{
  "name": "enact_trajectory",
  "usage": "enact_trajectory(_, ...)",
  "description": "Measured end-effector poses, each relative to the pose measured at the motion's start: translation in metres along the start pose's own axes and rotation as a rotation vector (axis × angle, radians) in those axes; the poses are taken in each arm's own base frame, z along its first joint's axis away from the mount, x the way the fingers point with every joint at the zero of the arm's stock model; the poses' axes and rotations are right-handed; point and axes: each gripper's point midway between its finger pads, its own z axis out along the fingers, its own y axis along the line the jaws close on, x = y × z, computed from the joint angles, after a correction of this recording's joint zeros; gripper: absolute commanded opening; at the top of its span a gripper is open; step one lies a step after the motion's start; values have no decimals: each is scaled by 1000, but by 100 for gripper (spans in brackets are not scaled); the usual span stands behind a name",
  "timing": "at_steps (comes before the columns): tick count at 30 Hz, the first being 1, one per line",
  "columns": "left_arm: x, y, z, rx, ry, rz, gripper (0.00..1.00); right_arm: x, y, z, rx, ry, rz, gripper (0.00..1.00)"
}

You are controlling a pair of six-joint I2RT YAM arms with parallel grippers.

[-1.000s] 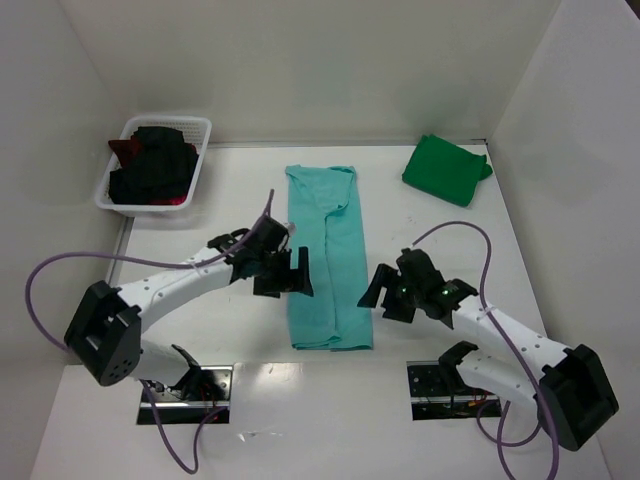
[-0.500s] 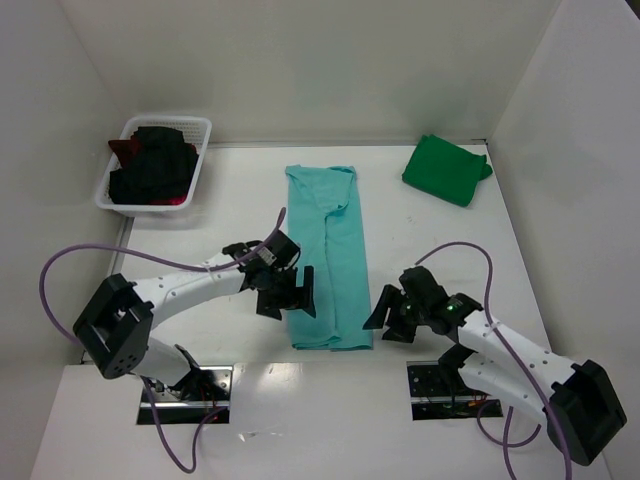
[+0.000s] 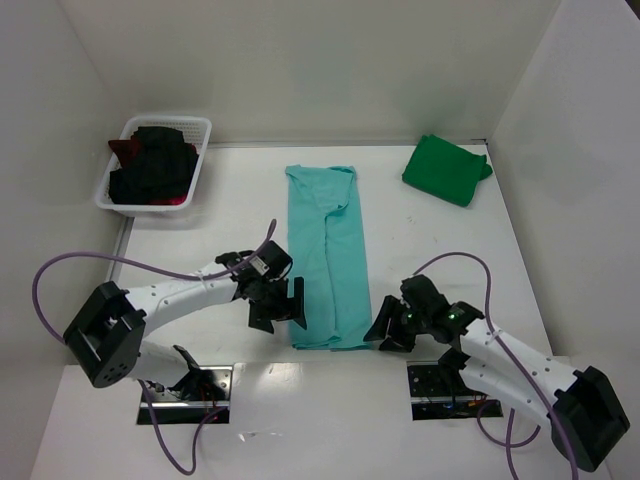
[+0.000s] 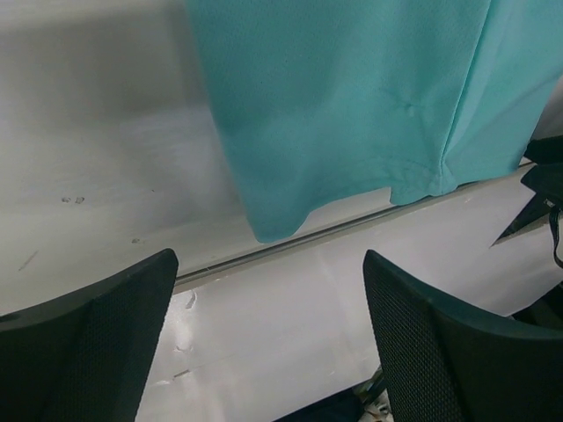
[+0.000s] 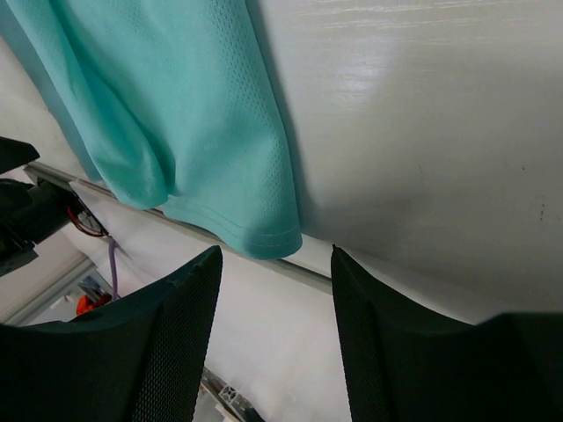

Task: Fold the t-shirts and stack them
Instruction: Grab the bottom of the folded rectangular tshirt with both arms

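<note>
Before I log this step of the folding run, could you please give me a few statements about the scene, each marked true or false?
1. The teal t-shirt lies folded into a long strip on the table. True.
2. The green t-shirt lies in the basket. False: it lies folded on the table at the far right. The basket holds black and dark red clothes.
3. The left hand is shut on the teal t-shirt's hem. False: it is open beside the shirt's near left corner, with nothing between its fingers.
4. The right hand is open by the shirt's near right corner. True.
5. The green t-shirt is stacked on the teal one. False: they lie apart.
</note>
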Motion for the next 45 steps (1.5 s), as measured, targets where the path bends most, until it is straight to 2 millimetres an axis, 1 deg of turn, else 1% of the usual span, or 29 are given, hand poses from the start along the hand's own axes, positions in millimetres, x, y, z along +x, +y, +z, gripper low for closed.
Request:
enact_trajectory(3,4,-1,1,16,18,-1,92,-1,0,3,4,3,4,58)
enact_trajectory(4,5,-1,2,22,21,-2,92,-1,0,3,8,5,6,57)
enact_trajectory(6,9,1,4,25,30,-5,92,-2,0,5,11,7,4,57)
enact_trajectory(10,13,4,6,31,33,-27,87,-1,-2,8,22,15,-3,56)
enact_trajectory(11,13,4,6,36,31,-28,86,-1,-3,8,24,16,-3,53)
enact_trajectory(13,11,3,8,44,23,-29,84,-1,-3,9,27,17,-7,53)
enact_trajectory(15,10,2,9,51,18,-37,81,-2,-3,9,26,17,-10,48)
enact_trajectory(20,9,-3,15,63,6,-30,76,-3,-1,10,16,10,-26,47)
enact_trajectory(27,20,2,26,35,35,-41,74,-5,1,10,5,3,-42,47)
enact_trajectory(29,20,1,26,36,30,-50,71,-6,1,11,5,3,-45,40)
enact_trajectory(30,20,0,27,34,27,-52,71,-6,1,12,5,3,-47,40)
enact_trajectory(31,20,0,28,31,25,-54,68,-6,1,12,7,4,-47,40)
enact_trajectory(34,20,0,29,22,17,-71,65,-6,1,13,8,6,-47,40)
enact_trajectory(35,20,0,29,19,15,-77,61,-6,1,13,7,6,-48,40)
enact_trajectory(36,20,0,30,16,14,-87,59,-7,1,13,6,5,-50,40)
enact_trajectory(41,23,8,37,-22,19,-116,55,-9,6,14,-16,-3,-65,40)
enact_trajectory(42,24,9,38,-27,22,-119,55,-9,7,14,-20,-5,-68,39)
enact_trajectory(43,24,10,39,-32,22,-123,50,-10,8,14,-24,-7,-70,36)
enact_trajectory(45,24,10,40,-36,23,-136,46,-10,8,14,-26,-6,-78,32)
